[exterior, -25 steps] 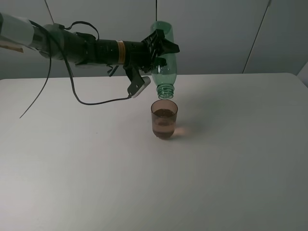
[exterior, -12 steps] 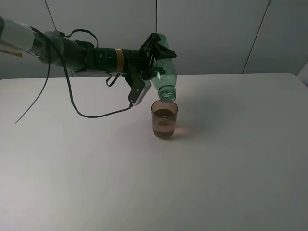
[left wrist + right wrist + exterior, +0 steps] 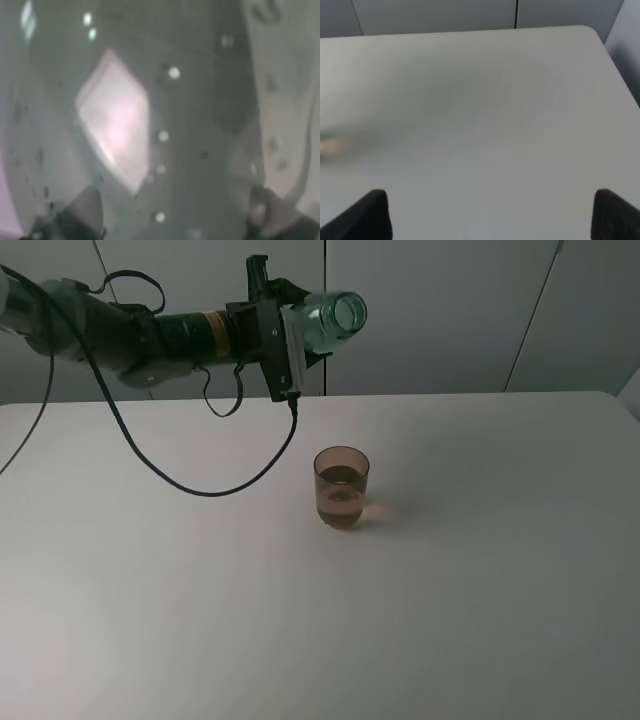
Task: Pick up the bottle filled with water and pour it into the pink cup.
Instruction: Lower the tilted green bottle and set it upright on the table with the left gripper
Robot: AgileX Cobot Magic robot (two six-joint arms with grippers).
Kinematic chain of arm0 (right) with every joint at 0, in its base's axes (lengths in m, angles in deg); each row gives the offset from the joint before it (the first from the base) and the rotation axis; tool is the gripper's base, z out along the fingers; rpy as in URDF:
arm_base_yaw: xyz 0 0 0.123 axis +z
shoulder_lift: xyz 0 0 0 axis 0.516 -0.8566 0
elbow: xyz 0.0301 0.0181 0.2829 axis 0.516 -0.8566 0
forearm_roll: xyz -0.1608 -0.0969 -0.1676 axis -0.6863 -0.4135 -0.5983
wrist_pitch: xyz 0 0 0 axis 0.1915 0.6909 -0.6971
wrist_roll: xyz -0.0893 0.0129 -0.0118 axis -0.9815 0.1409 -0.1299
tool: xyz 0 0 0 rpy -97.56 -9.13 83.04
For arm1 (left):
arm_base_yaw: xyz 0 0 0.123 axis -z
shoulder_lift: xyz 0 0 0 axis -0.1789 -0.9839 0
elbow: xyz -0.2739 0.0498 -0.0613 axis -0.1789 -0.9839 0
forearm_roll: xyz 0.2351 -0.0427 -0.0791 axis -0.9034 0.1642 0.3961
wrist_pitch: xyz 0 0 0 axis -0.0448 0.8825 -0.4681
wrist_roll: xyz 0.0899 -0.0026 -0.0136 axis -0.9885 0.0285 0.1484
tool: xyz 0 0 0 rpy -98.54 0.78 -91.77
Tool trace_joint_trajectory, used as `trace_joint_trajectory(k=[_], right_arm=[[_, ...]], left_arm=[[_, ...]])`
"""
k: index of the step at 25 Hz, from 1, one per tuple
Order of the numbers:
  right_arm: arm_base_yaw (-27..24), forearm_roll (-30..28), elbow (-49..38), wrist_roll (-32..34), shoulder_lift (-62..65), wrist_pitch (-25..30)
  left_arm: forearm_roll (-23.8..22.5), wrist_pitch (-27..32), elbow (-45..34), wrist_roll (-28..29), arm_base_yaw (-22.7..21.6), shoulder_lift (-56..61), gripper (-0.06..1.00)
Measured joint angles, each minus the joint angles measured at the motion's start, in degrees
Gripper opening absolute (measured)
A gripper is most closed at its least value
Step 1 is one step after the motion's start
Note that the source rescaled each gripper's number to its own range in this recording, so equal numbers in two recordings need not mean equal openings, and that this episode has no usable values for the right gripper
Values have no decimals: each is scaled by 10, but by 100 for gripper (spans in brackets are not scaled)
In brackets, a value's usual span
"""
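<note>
**Green bottle held level above the filled pink cup**

My left fingers (image 3: 303, 326) are pinching the green plastic bottle (image 3: 338, 316) around its body. It lies roughly level in the air, with its open mouth facing out toward the high camera. The pink cup (image 3: 341, 486) stands upright on the white counter (image 3: 480, 570). Seen from above, the bottle sits toward 12 o'clock from the cup and well apart from it, with no contact. The cup already holds water, so I judge the pour to be done or nearly so.

To finish well, I would keep the pinch firm and roll my wrist until the neck points up. Then I would lower the bottle to bare counter toward 9 o'clock of the cup, and let go only once its base sits flat. My black cable (image 3: 200, 485) loops close to the cup, so I would move slowly.

My right fingers (image 3: 492, 220) are spread apart over bare counter, holding nothing.

My left wrist view is a blur of wet green bottle wall (image 3: 165, 125). I cannot tell whether any water remains inside. My fingers hide the bottle's base, and my right arm does not appear in the high view.
</note>
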Motion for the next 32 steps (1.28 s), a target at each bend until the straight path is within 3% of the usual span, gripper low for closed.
trace_joint_trajectory(k=[2, 5, 11, 14, 16, 20, 26, 32], right_arm=[[0, 0, 0, 0, 0, 0], [0, 0, 0, 0, 0, 0], [0, 0, 0, 0, 0, 0], [0, 0, 0, 0, 0, 0], [0, 0, 0, 0, 0, 0], [0, 0, 0, 0, 0, 0], [0, 0, 0, 0, 0, 0], [0, 0, 0, 0, 0, 0]], left_arm=[[57, 14, -16, 80, -1, 20, 0], [163, 38, -56, 134, -1, 47, 0], [390, 47, -168, 147, -12, 97, 0], [498, 14, -222, 149, -27, 108, 0], [545, -11, -255, 153, -42, 108, 0], [580, -31, -294, 165, -74, 109, 0], [574, -68, -329, 165, -113, 109, 0], [563, -95, -331, 165, -122, 81, 0]])
